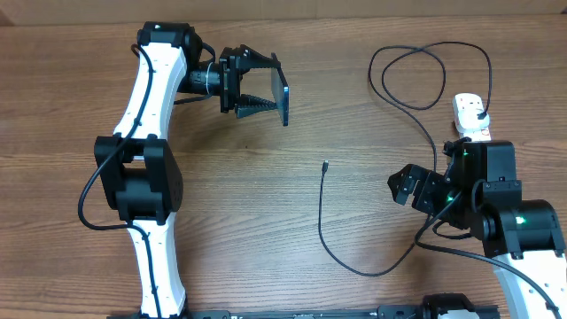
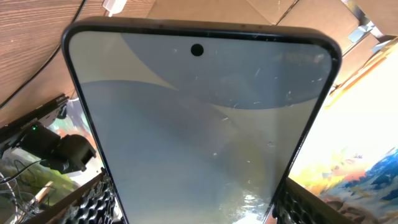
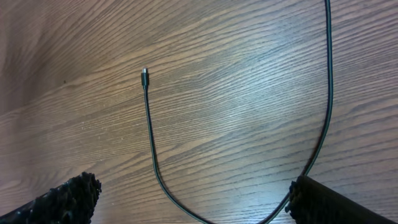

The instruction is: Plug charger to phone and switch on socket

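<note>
My left gripper (image 1: 266,93) is shut on the phone (image 1: 285,97), holding it on edge above the table at the upper left of centre. In the left wrist view the phone's screen (image 2: 199,124) fills the frame between the two fingers, camera hole at the top. The charger cable (image 1: 323,221) lies on the table, its small connector tip (image 1: 326,165) near the centre, looping right and up to its black plug in the socket (image 1: 468,113) at the far right. My right gripper (image 1: 409,188) is open and empty, right of the tip. The right wrist view shows the tip (image 3: 144,73) and cable (image 3: 152,149) ahead of the open fingers.
The cable makes a big loop (image 1: 425,75) at the upper right, left of the power strip. The right arm's body (image 1: 505,213) covers the lower right of the table. The left arm (image 1: 146,168) runs down the left side.
</note>
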Controlling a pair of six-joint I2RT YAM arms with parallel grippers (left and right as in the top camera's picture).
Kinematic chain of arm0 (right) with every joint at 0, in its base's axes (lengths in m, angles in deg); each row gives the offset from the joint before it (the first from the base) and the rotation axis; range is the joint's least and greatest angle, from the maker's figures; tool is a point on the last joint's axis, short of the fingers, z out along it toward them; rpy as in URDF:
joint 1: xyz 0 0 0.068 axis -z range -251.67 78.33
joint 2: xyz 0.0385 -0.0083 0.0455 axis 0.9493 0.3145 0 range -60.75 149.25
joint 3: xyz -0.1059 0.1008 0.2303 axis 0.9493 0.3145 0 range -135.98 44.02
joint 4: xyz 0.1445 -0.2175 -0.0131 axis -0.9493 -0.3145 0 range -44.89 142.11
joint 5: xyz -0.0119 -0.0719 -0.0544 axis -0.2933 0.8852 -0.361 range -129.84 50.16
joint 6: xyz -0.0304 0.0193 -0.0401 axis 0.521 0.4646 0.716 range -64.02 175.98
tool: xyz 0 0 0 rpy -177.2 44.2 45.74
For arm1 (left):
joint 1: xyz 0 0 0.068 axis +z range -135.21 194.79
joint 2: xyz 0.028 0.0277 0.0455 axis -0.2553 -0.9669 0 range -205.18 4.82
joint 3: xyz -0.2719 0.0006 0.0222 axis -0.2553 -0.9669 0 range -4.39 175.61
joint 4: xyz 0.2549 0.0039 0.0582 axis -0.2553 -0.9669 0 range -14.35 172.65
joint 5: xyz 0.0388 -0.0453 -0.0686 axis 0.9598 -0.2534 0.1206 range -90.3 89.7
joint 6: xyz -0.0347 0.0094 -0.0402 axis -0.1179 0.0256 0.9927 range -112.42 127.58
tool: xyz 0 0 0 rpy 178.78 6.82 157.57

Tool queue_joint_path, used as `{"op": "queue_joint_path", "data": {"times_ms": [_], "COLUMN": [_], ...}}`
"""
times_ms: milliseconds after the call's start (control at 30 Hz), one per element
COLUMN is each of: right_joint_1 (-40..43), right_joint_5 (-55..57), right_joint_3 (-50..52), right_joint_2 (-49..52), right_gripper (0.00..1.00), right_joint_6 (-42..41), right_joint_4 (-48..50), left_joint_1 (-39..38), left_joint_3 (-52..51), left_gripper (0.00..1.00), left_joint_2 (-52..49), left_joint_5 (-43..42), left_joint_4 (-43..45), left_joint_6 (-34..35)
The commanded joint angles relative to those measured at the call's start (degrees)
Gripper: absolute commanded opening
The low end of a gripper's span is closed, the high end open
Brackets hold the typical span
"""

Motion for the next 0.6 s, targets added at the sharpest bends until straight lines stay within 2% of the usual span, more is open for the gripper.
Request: {"op": "queue_joint_path", "data": {"times_ms": [0, 200, 300, 433, 567], "right_joint_1": [0.11, -0.81, -5.33, -10.69, -17.27], "right_joint_5": [0.81, -0.07, -0.07, 0.00, 0.24], "right_joint_3": [-1.05, -1.07, -1.14, -2.86, -11.19], "right_joint_2": [-0.20, -0.20, -0.20, 0.52, 4.31], "right_gripper": [1.00, 1.00, 0.92, 0.88, 0.87], "right_joint_6": [-0.48, -0.48, -0.72, -2.19, -2.82], "right_joint_4": [-0.04, -0.07, 0.85, 1.05, 1.51], "left_joint_1": [0.35, 0.35, 0.35, 0.35, 0.35], "left_joint_3": [1.62, 1.62, 1.62, 1.62, 1.62], "left_gripper": [0.69, 0.69, 0.69, 0.69, 0.69], "left_joint_2": [1.57, 1.57, 1.57, 1.57, 1.57], "left_joint_5": [-2.93, -2.93, -2.93, -2.93, -2.93], "left_joint_4": [-0.20, -0.20, -0.20, -0.20, -0.20], "left_joint_6": [0.81, 0.81, 0.81, 0.76, 0.76]}}
